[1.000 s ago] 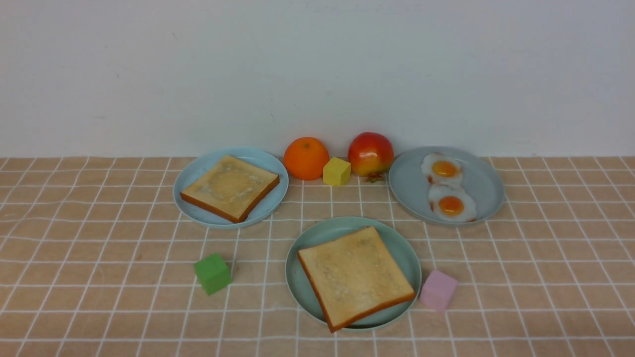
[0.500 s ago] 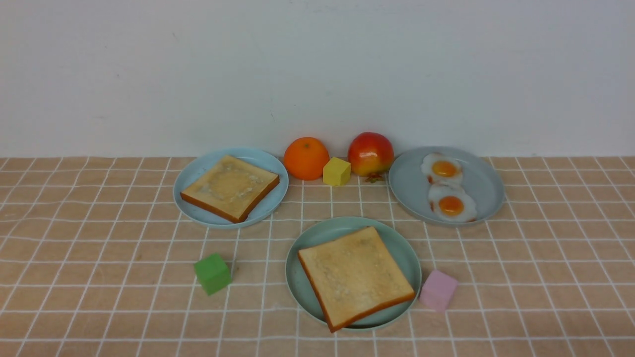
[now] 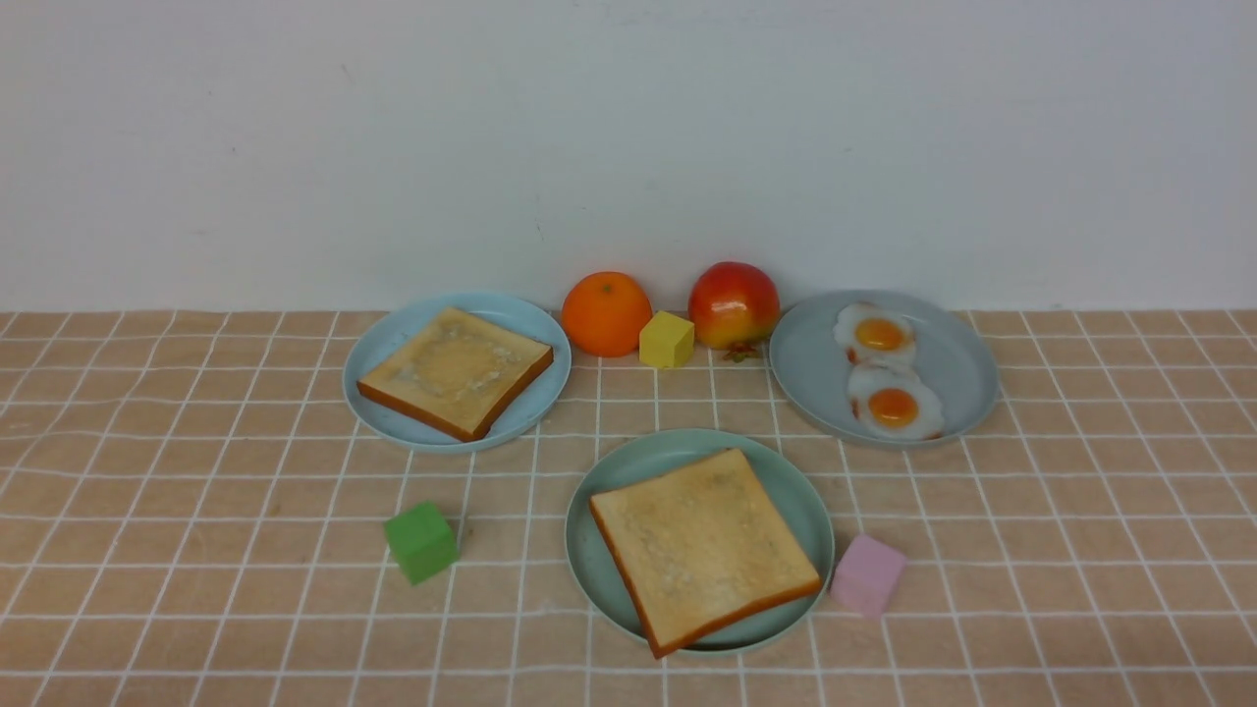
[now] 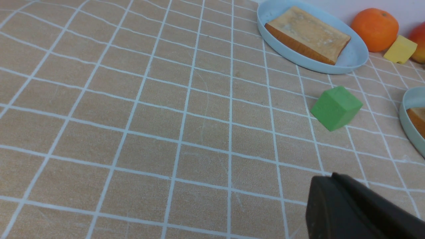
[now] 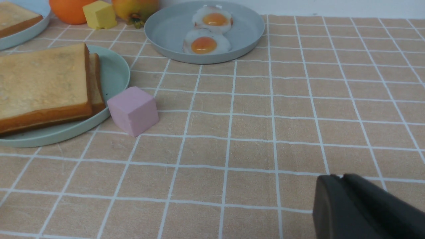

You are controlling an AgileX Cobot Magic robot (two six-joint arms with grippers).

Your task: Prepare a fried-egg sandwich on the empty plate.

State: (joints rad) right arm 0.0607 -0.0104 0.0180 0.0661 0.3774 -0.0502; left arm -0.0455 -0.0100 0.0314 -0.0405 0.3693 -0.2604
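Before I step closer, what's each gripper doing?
Left gripper: closed, nothing visible in it.
Right gripper: closed; nothing visible in it.

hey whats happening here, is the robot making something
Nothing is being handled right now. Two slices of toast lie stacked on the green plate, the top one askew. Two fried eggs sit on the grey-blue plate. It's meant to be a fried-egg sandwich; whether egg is inside, I can't tell.

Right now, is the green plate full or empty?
Not empty: the right wrist view shows two toast slices stacked on the green plate.
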